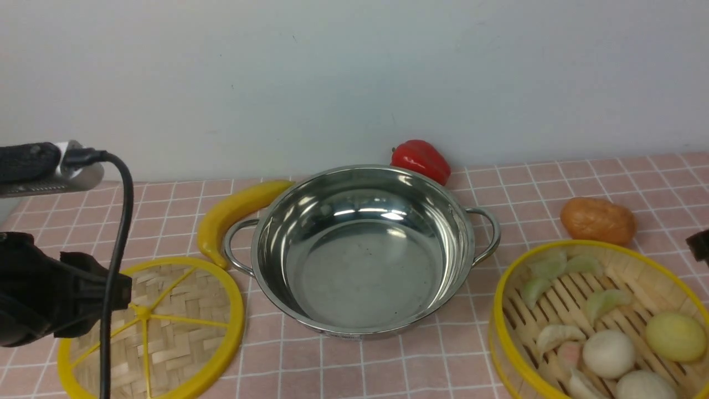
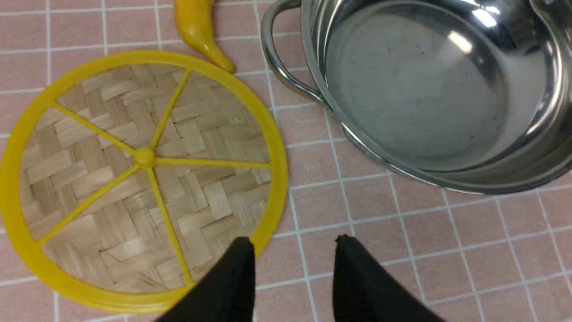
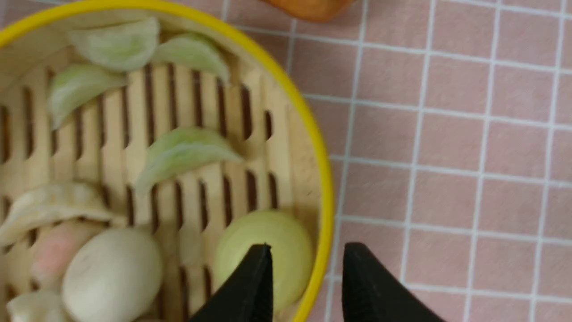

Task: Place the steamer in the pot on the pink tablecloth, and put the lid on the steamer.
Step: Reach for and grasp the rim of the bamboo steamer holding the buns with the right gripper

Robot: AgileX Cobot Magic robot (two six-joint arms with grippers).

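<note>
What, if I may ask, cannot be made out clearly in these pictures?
Steamer: front view, near and right sides cut off by the frame's edges.
Lid: front view, left part hidden by the left arm and cable.
Red pepper: front view, lower part hidden behind the pot.
Right tool: right wrist view, the steamer's rim shows between its tips; whether they touch it cannot be told.

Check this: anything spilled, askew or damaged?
Nothing stands out. The pot sits upright and empty, the lid lies flat on the pink tablecloth, and the steamer is level with its dumplings inside.
</note>
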